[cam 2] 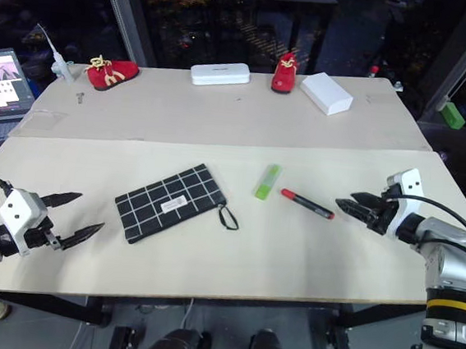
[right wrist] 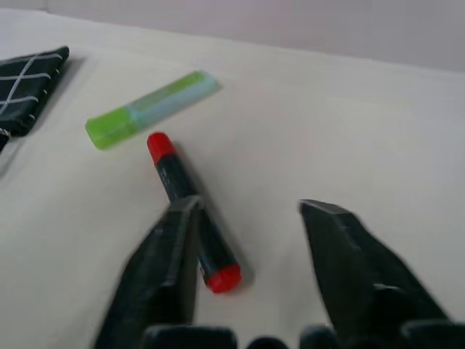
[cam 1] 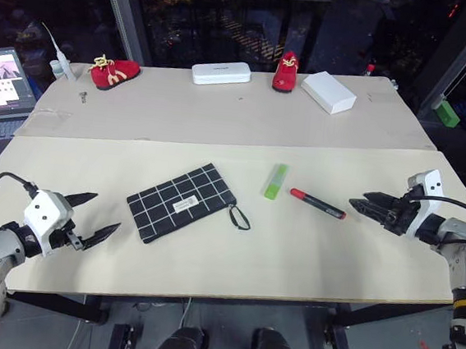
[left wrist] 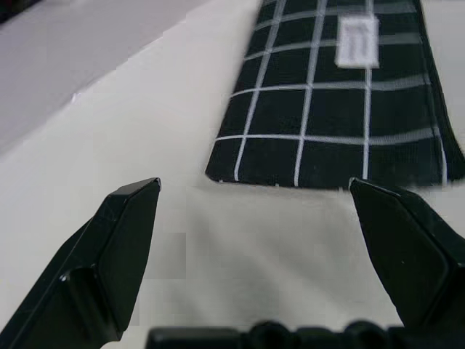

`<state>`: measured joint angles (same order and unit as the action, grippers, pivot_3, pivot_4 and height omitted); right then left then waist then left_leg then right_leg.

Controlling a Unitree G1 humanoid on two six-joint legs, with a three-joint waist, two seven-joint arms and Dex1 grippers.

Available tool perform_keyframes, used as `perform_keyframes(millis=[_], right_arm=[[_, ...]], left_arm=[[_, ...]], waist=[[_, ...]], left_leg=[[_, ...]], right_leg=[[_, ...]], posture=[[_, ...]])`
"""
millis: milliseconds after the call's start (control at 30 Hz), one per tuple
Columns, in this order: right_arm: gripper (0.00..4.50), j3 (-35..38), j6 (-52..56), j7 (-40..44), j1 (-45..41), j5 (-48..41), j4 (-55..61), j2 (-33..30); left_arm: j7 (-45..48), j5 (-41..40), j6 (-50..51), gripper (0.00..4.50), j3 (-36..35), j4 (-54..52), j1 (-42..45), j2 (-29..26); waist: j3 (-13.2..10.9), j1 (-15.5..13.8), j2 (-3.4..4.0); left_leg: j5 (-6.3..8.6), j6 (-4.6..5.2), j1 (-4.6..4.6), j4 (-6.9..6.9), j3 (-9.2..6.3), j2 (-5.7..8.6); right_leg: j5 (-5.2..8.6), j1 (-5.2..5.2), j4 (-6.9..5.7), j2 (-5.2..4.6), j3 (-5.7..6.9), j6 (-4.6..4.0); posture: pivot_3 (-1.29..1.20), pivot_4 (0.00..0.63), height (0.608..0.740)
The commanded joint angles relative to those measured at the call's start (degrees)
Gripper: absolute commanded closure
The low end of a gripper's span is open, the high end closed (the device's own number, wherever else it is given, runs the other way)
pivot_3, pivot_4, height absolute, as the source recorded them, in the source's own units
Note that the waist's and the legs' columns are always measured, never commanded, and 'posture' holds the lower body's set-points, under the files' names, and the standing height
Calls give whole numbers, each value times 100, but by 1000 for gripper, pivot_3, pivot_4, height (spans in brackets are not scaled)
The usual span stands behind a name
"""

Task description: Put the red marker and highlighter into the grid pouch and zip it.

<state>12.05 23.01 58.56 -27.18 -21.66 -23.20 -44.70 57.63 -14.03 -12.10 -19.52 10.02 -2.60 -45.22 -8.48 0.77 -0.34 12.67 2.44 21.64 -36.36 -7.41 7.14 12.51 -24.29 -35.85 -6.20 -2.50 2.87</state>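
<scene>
Right wrist view: the right gripper (right wrist: 251, 254), fingers spread and empty, hovers just short of the slim black red-capped marker (right wrist: 190, 209), which looks light, stiff and rollable, best pinched mid-barrel.

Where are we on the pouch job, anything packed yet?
Nothing is packed yet. The red marker and highlighter both lie on the table, beside the grid pouch, which lies flat. In hand: the right gripper is open, empty, just short of the marker's end; the left gripper is open near the pouch. Left: load both, then zip.
</scene>
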Motion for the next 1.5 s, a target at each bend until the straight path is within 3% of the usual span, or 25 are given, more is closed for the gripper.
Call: perform_keyframes(millis=[33, 133, 333, 467, 633, 833, 1167, 1500], right_arm=[[3403, -56, -3, 196, -258, -142, 325, 32], [4461, -403, 275, 393, -485, -280, 838, 304], [4461, -1455, 813, 176, -1264, -142, 1559, 1256], [4461, -2316, 695, -146, -1816, 522, 1452, 1862], [4461, -3034, 985, -671, -2357, 1183, 932, 2573], [4461, -3602, 344, -1255, -2656, 2056, -35, 3140], [4461, -4818, -1126, -1183, -2407, 3631, -696, 2816], [4461, -4384, -1436, -1203, -2652, 3689, -1114, 3020]], left_arm=[[96, 260, -669, 0, 127, 91, -14, -163], [186, 439, -1000, 0, 325, 126, -46, -241], [205, 813, -1483, 0, 765, 212, 57, -369], [196, 904, -1694, 0, 976, 373, 274, -415], [193, 973, -1940, 0, 1128, 696, 518, -456], [125, 999, -2205, 0, 1230, 976, 572, -438], [-28, 989, -2358, 0, 1319, 1032, 568, -392], [-517, 1556, -3053, 0, 1864, 1318, 1077, -28]], waist=[[0, 0, 0], [0, 38, 0], [0, 64, 0], [0, 34, 0], [1, 6, -1], [1, 38, 0], [2, 59, 1], [3, 18, -1]], left_leg=[[0, 1, 0, 0, 0, 0], [0, 2, -1, -1, 1, -1], [-2, 7, -7, -1, 4, -13], [-2, 7, -2, -1, 5, -11], [-1, 5, 31, -4, 6, -5], [-1, 2, 36, -4, 9, -4], [-4, -4, 5, -2, 16, -6], [0, -2, -82, -1, 16, -7]], right_leg=[[0, 0, 0, 0, 0, 0], [0, 0, -1, 1, 0, 1], [-3, -9, -10, 7, 5, -3], [-5, -23, -16, 7, 11, -4], [-14, -71, -31, 6, 24, -8], [-26, -85, -29, 8, 32, -15], [-31, -82, -37, 14, 42, -23], [-30, 5, -23, 17, 50, -21]], posture=[[0, 150, 740], [0, 150, 740], [0, 150, 740], [0, 150, 740], [0, 150, 740], [0, 150, 740], [0, 150, 740], [0, 150, 740]])
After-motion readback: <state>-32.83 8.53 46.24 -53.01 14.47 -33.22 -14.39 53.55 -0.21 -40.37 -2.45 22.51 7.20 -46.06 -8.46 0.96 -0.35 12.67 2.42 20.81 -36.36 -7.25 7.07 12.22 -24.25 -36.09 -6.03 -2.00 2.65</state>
